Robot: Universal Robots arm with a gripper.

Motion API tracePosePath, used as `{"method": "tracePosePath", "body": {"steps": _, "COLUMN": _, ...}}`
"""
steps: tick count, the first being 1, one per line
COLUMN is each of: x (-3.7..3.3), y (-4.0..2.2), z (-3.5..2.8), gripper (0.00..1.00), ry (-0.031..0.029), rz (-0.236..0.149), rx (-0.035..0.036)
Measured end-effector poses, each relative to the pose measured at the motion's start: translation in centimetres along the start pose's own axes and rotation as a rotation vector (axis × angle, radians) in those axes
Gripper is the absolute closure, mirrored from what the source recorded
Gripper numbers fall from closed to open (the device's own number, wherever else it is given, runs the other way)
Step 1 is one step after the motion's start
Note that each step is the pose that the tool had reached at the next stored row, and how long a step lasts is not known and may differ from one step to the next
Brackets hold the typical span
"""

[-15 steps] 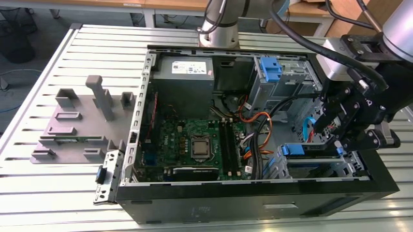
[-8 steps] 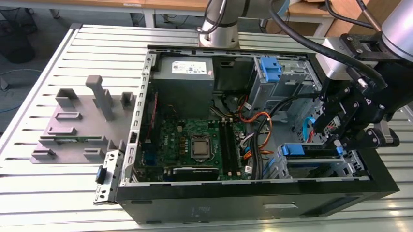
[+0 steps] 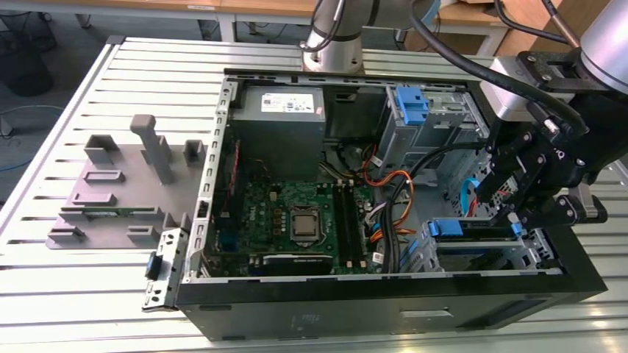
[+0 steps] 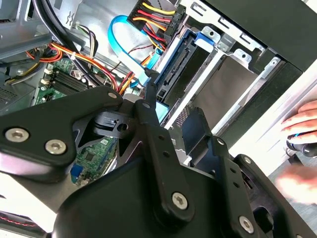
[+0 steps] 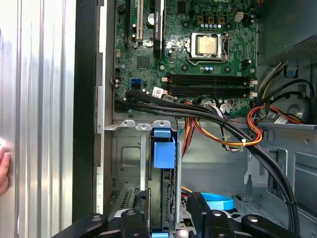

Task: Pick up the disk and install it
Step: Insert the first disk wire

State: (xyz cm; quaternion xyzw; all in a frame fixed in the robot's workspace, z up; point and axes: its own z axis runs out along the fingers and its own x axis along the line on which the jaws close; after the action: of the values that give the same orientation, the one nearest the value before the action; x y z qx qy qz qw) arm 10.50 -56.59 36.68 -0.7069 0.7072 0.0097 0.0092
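The disk (image 5: 162,191) stands on edge in the drive cage (image 5: 126,153) at the front corner of the open computer case (image 3: 393,301). Its blue carrier tab (image 5: 163,148) points toward the motherboard. In the exterior view the same blue tab (image 3: 446,228) shows at the cage on the exterior view's right. My black gripper (image 3: 515,217) hangs directly over that cage. In both wrist views the gripper (image 5: 168,218) (image 4: 173,111) straddles the disk (image 4: 176,69) partway along its length. Whether it clamps the disk is hidden.
Orange, yellow and black cables (image 5: 218,124) and a blue data cable (image 4: 124,44) run beside the cage. A second blue carrier (image 3: 410,103) sits in the upper bay by the power supply (image 3: 279,107). A grey fixture (image 3: 128,184) lies on the slatted table. A person's hand (image 4: 302,129) rests outside the case.
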Motion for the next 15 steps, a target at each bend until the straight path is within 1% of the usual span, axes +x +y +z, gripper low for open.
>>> {"method": "tracePosePath", "body": {"steps": 7, "x": -0.23, "y": 0.00, "z": 0.01, "gripper": 0.52, "ry": 0.0000, "rz": 0.000, "rx": 0.0000}}
{"method": "tracePosePath", "body": {"steps": 12, "x": -0.90, "y": 0.00, "z": 0.02, "gripper": 0.52, "ry": 0.0001, "rz": 0.000, "rx": 0.0000}}
{"method": "tracePosePath", "body": {"steps": 15, "x": -1.05, "y": 0.00, "z": 0.03, "gripper": 0.52, "ry": 0.0000, "rz": 0.000, "rx": 0.0000}}
